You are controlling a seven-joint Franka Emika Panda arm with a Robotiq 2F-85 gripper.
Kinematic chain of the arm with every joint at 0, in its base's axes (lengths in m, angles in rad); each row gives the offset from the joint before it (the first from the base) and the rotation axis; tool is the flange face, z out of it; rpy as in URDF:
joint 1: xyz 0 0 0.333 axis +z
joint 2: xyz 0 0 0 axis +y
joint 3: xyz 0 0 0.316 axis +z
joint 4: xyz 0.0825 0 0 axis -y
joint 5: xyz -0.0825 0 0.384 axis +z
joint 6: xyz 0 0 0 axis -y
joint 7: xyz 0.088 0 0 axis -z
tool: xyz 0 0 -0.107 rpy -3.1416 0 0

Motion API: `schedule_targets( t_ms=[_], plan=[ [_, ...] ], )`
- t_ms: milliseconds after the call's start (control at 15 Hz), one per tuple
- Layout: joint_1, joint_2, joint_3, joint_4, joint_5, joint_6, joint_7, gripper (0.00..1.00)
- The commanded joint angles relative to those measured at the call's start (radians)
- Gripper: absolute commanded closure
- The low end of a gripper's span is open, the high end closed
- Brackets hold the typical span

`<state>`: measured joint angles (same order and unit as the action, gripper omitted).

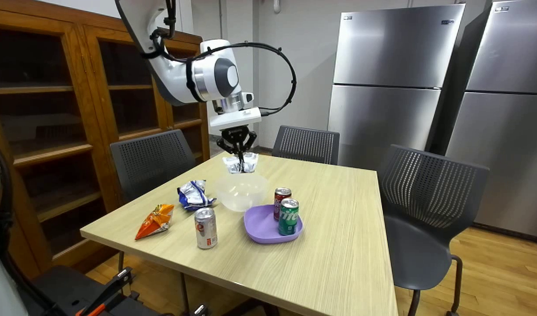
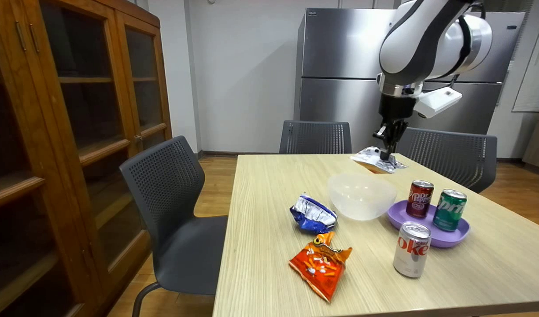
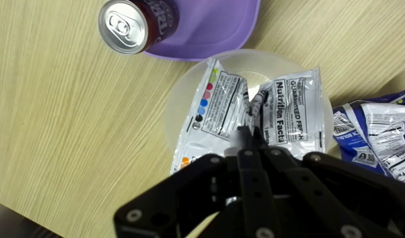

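Observation:
My gripper (image 1: pixel 241 166) is shut on a silver snack bag (image 1: pixel 251 161), pinched at its middle and folded on both sides of the fingertips. In the wrist view the fingertips (image 3: pixel 251 132) press into the bag (image 3: pixel 288 109), with printed white panels showing. The bag hangs above table height; an orange-brown underside shows in an exterior view (image 2: pixel 370 167). A translucent white bowl (image 1: pixel 242 197) stands on the table. In the wrist view the bag overlaps the bowl (image 3: pixel 176 109); in an exterior view the bag is beyond the bowl (image 2: pixel 362 202). The bowl looks empty.
Beside the bowl, a purple plate (image 1: pixel 262 237) holds a Dr Pepper can (image 2: pixel 419 199) and a green Sprite can (image 2: pixel 450 211). A Coke can (image 1: pixel 205 228), a crumpled blue bag (image 1: pixel 193 195) and an orange bag (image 2: pixel 319 264) are on the table (image 1: pixel 334 245). Chairs (image 1: pixel 431 193) surround it.

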<state>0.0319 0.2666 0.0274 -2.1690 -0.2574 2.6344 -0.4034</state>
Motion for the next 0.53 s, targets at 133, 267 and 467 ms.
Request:
schedule_targets(
  t_ms=[133, 267, 467],
  plan=[
    [0.047, 0.058, -0.010, 0.047, -0.061, -0.038, 0.136, 1.00],
    [0.058, 0.094, -0.016, 0.072, -0.074, -0.053, 0.174, 1.00],
    [0.071, 0.154, -0.025, 0.120, -0.090, -0.072, 0.218, 1.00]
  ],
)
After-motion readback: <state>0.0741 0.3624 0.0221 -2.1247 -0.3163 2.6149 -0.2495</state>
